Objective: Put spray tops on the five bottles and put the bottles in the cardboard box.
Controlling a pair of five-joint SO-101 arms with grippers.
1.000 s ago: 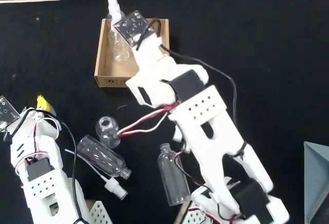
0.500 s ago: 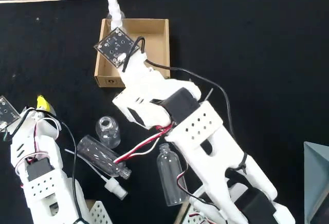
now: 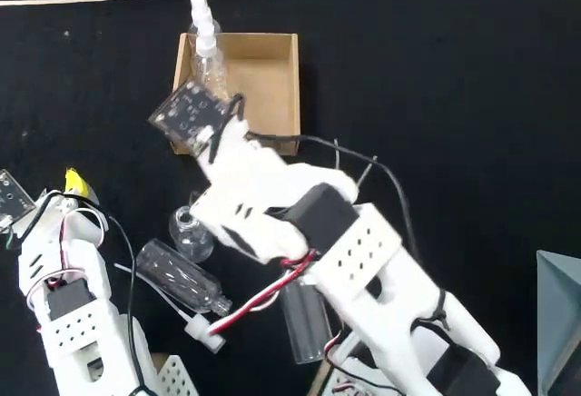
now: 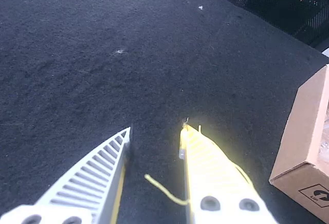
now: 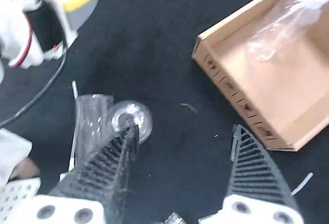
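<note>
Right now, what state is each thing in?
Capped bottles: inside cardboard box.
Standing bottle: upright, uncapped.
Lying bottle: on its side, uncapped.
Half-hidden bottle: lying under right arm.
Loose spray top: lying on table.
Left claw: open, empty.
Right claw: open, empty.

Right of the cardboard box (image 3: 272, 69) you have wide bare worktop (image 3: 454, 96). Inside the box, two capped bottles are at the left side; the rest of its floor is free. Your right arm (image 3: 345, 242) lies across the middle, its jaws spread over a bare gap between the box wall and the upright bottle (image 5: 134, 115), with a lying bottle (image 5: 92, 111) just beside it.
</note>
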